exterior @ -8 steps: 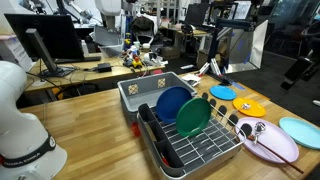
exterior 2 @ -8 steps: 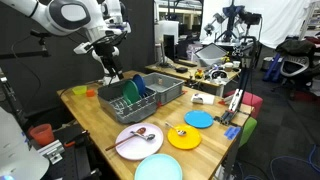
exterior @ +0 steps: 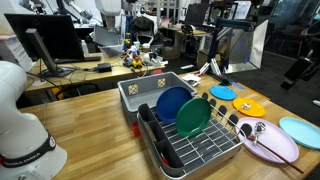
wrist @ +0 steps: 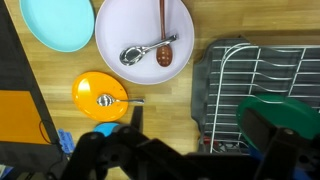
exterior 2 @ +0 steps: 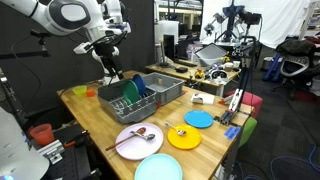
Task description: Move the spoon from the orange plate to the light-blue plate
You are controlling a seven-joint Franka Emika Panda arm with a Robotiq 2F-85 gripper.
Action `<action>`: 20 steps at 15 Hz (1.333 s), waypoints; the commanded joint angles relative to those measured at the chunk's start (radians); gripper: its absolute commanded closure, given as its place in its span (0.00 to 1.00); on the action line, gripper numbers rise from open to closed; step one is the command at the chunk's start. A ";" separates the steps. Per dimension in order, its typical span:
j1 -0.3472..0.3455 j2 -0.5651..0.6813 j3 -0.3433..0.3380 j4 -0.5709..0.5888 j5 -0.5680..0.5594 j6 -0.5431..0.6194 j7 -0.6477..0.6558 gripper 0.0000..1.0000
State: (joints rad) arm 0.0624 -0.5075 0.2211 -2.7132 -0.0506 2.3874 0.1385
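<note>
The small silver spoon [wrist: 118, 100] lies on the orange plate [wrist: 92, 88] [exterior 2: 196, 138], shown in the wrist view and in both exterior views [exterior: 252, 107]. The light-blue plate [wrist: 60, 22] [exterior 2: 158, 168] [exterior: 298, 130] lies empty near it, by the table edge. My gripper [exterior 2: 109, 70] hangs high above the dish rack, well away from both plates. In the wrist view its two dark fingers [wrist: 190, 160] stand far apart with nothing between them.
A pale pink plate [wrist: 145, 70] [exterior 2: 125, 133] holds a silver spoon [wrist: 140, 52] and a wooden spoon. A dish rack [exterior: 215, 150] [exterior 2: 150, 97] holds an upright dark-blue plate [exterior: 170, 103] and a green plate [exterior: 192, 117]. A small bright-blue plate [exterior 2: 199, 119] lies beyond the orange plate.
</note>
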 commanded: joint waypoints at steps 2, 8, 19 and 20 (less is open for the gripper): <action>0.016 0.001 -0.016 0.002 -0.011 -0.003 0.008 0.00; 0.016 0.001 -0.016 0.002 -0.011 -0.003 0.008 0.00; 0.009 0.004 -0.014 0.003 -0.014 0.007 0.020 0.00; -0.002 0.009 -0.012 0.005 -0.022 0.023 0.034 0.00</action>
State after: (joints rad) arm 0.0624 -0.5075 0.2196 -2.7127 -0.0506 2.3875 0.1392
